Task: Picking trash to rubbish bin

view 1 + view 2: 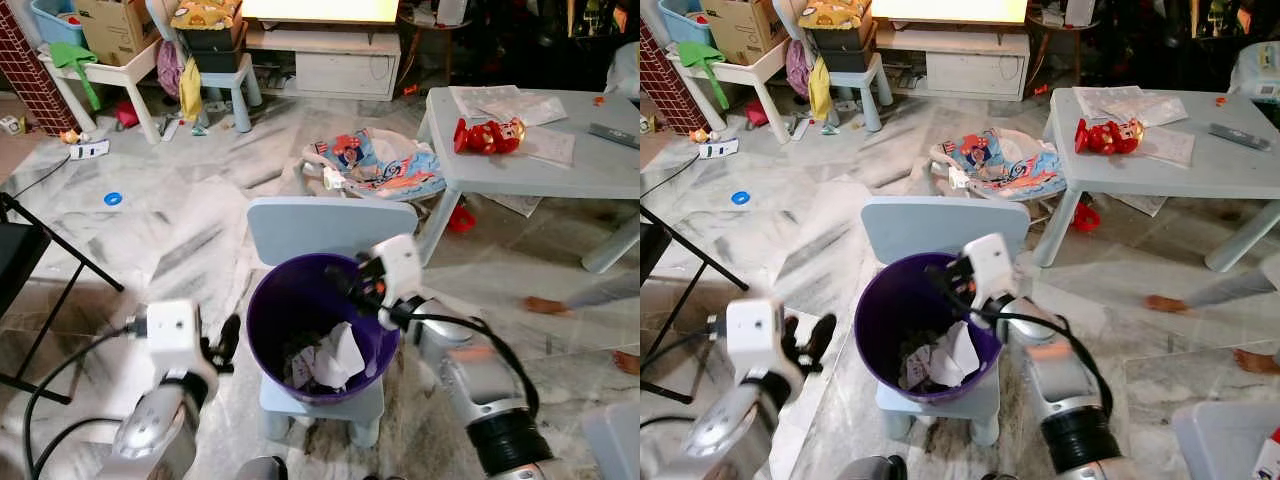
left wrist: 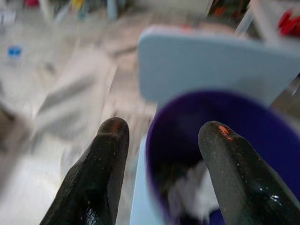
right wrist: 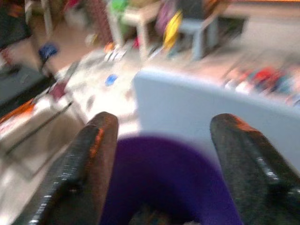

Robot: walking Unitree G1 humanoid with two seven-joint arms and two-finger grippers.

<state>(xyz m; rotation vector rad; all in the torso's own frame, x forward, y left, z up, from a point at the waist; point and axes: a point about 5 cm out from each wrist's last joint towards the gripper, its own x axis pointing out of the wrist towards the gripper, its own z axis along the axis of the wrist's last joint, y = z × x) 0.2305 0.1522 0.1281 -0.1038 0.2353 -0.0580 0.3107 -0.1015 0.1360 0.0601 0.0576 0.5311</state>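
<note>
The bin (image 1: 270,310) is dark purple, and the paper (image 1: 338,356) in it is white. The chair (image 1: 330,226) under it is pale blue. The floor (image 1: 190,215) is white with grey streaks, like marble. A small blue ring (image 1: 113,199) lies on it. The table (image 1: 560,165) is pale grey-blue, with a red toy (image 1: 487,135) and white sheets (image 1: 505,103) on top. The cloth (image 1: 385,165) on the floor has red, blue and orange cartoon pictures. The arms (image 1: 480,390) are silver with white blocks and black cables. The fingers (image 2: 101,178) are black with small orange marks. A cardboard box (image 1: 115,25) is brown. A yellow cloth (image 1: 190,88) hangs from a stool.
</note>
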